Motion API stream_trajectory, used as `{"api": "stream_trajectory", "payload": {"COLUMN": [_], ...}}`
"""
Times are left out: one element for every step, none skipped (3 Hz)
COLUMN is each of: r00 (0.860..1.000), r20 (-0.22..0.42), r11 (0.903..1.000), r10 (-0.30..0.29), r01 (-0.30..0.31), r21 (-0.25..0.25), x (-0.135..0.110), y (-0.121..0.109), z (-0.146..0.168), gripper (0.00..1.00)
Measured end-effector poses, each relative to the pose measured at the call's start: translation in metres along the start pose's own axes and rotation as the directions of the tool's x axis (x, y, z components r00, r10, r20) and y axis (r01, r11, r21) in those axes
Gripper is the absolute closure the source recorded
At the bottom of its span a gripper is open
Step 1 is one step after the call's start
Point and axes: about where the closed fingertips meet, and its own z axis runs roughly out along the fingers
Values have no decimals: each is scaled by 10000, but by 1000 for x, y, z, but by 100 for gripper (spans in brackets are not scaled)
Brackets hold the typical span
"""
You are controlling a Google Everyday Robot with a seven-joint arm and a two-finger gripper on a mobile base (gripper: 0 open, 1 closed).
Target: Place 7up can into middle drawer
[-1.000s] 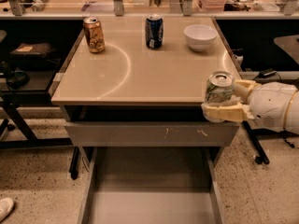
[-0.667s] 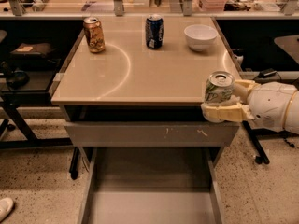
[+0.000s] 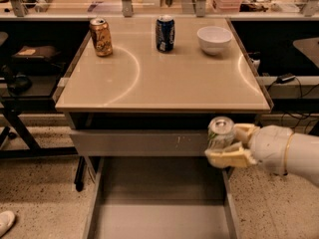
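A: What changed?
B: The gripper (image 3: 225, 143) has dropped from tabletop (image 3: 164, 81) height a second ago – it now sits in front of the near right edge, level with the scratched drawer front (image 3: 139, 142).
A: Fingers?
B: Pinching the 7up can (image 3: 221, 131), one on each side. The can is upright and off the table.
A: Over the drawer?
B: Above the right side of the open middle drawer (image 3: 159, 203), near its right wall – not inside yet.
A: So?
B: Carry looks mostly done. I'd judge it needs lowering, maybe a bit left, then release. The brown can (image 3: 101, 36), blue can (image 3: 165, 33) and bowl (image 3: 214, 38) are at the far edge, untouched.
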Motion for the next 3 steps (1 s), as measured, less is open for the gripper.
{"api": "stream_trajectory", "payload": {"r00": [9965, 9878, 9878], "r20": [-828, -1488, -1489], "r11": [9962, 9889, 9889], "r10": [83, -459, -459], "r01": [-154, 239, 238], "r21": [-858, -1469, -1469], "x": [78, 146, 146], "y": [40, 64, 64], "z": [22, 45, 45], "gripper": [100, 100, 100]}}
